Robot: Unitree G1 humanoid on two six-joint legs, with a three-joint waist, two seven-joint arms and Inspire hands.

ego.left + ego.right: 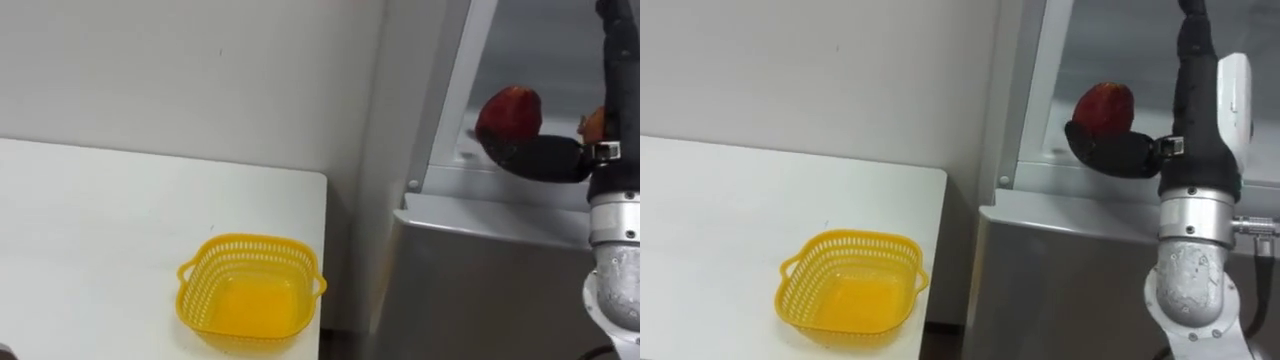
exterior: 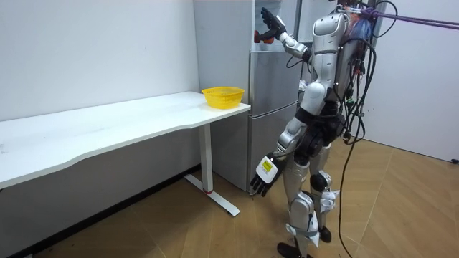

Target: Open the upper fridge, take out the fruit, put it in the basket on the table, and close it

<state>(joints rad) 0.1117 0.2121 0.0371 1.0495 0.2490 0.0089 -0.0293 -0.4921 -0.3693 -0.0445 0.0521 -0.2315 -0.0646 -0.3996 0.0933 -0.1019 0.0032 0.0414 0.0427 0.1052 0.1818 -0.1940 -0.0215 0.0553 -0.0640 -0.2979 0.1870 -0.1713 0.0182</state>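
Right eye view has the red fruit (image 1: 1103, 103) sitting on the shelf of the open upper fridge (image 1: 1070, 280) compartment, apple-ish shape as far as I can make out. It looks firm, smooth-skinned and fairly light, so my guess is it'll roll or squirt out of a sloppy pinch, and it could bruise if squeezed hard. Best bet imo is cupping it round the widest part, fingers behind and thumb in front, rather than nipping the top.

The right hand (image 1: 1110, 148) is up inside the compartment, just in front of and below the fruit. Room view shows its fingers stretched out and spread wide, nothing gripped. Can't tell whether it's actually touching the fruit or just hanging beside it.

There's also a small orange thing (image 1: 592, 126) further back on the same shelf. The left hand (image 2: 264, 174) hangs down by the robot's side, fingers loose, empty.

Probable drop-off is the yellow basket (image 1: 852, 238) on the white table (image 1: 720, 220) next to the fridge, and it's empty.
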